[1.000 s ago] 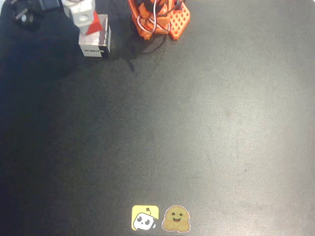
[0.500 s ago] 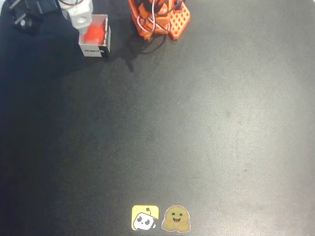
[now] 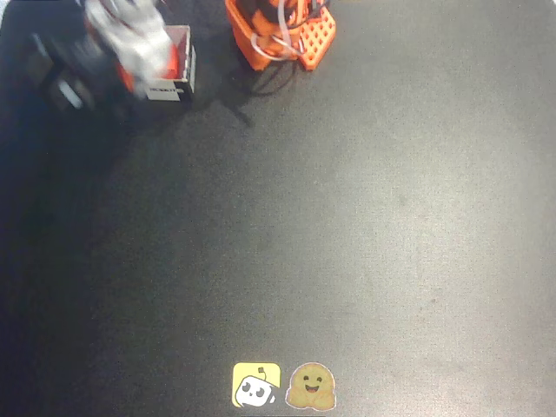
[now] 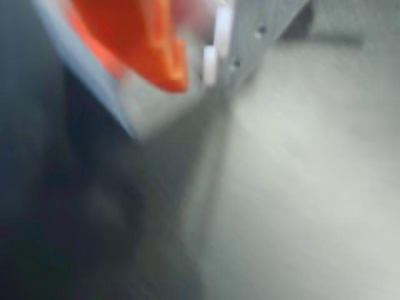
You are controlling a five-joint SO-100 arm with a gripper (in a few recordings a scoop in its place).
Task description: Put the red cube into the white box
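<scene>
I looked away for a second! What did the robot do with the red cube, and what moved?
One second ago the gripper held the red cube over the white box. Then it let go, and the cube now sits inside the box. Since then the gripper has swung down and left in the overhead view, blurred, across the box's left side. The box, the orange arm base and the two stickers stayed put.

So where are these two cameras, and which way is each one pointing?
Overhead view: fixed above, looking straight down on the dark table; the arm's orange base and blurred white hand show at the top.
Wrist view: rides on the arm, close and blurred, facing down along the hand.
Shared: the small white thin-walled box, with bright red-orange in it, likely the small red cube.
</scene>
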